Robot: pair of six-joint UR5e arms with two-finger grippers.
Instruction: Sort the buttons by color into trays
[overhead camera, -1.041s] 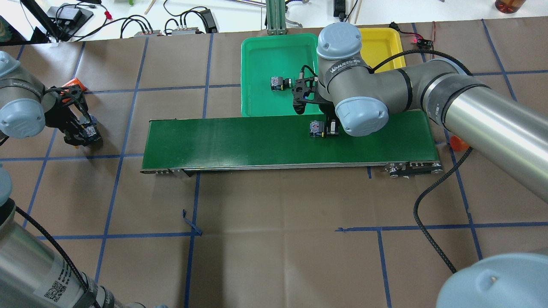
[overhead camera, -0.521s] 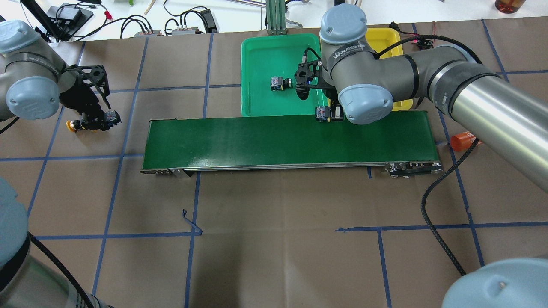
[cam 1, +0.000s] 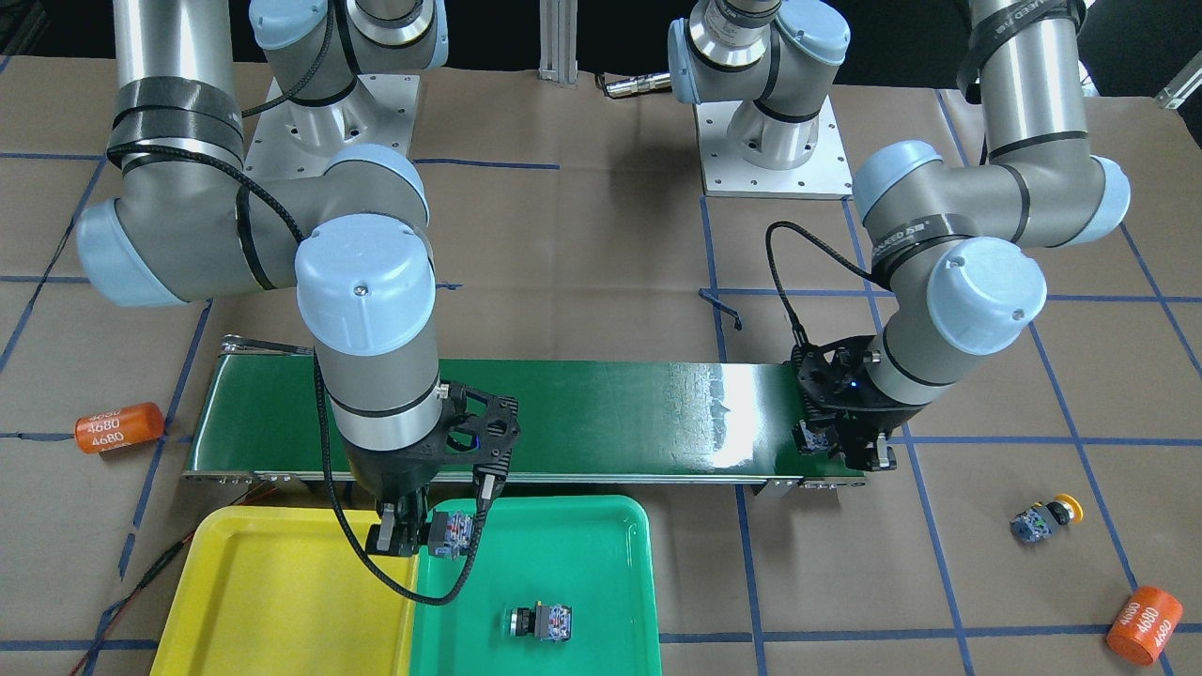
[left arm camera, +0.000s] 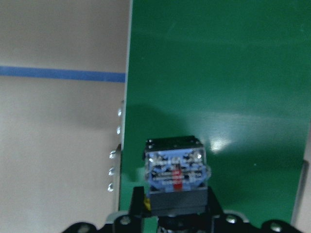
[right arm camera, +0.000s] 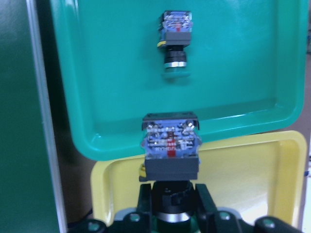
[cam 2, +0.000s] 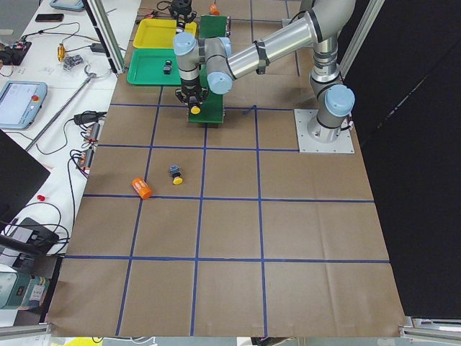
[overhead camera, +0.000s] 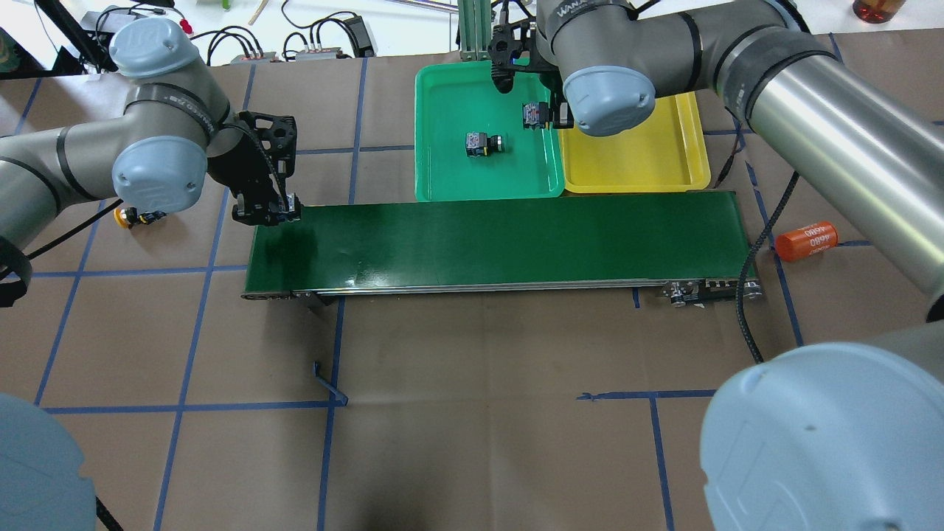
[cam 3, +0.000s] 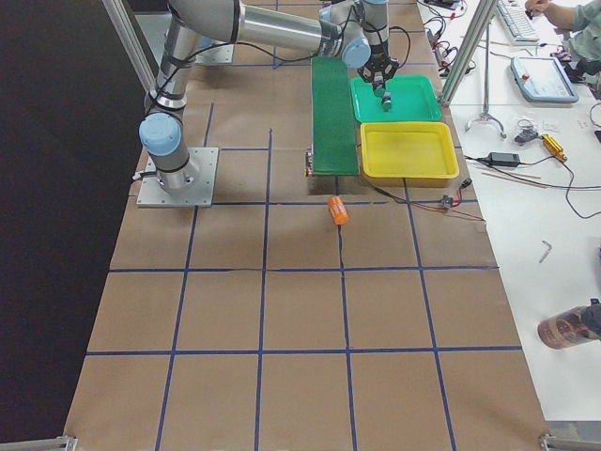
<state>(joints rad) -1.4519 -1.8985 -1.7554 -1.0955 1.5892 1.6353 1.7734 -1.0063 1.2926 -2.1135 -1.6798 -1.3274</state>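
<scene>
My right gripper point(overhead camera: 544, 116) is shut on a button point(right arm camera: 170, 145) held above the shared edge of the green tray point(overhead camera: 442, 88) and the yellow tray point(overhead camera: 634, 158). The fingers hide its cap. A green-capped button point(overhead camera: 481, 143) lies on its side in the green tray. My left gripper point(overhead camera: 279, 215) is shut on another button point(left arm camera: 176, 174) over the left end of the dark-green conveyor belt point(overhead camera: 501, 240). Its yellow cap point(cam 2: 194, 110) shows in the exterior left view. A second yellow-capped button point(overhead camera: 133, 217) lies on the paper left of the belt.
One orange "4680" cylinder point(overhead camera: 806, 240) lies off the belt's right end. Another orange cylinder point(cam 1: 1146, 624) lies beyond the loose yellow button. A black cable point(overhead camera: 745, 310) crosses the belt's right end. Cables and boxes crowd the white bench behind the trays.
My right gripper has carried its button off the belt, back over the trays' shared edge. My left gripper has lifted a button from the paper and moved right to the belt's left end.
</scene>
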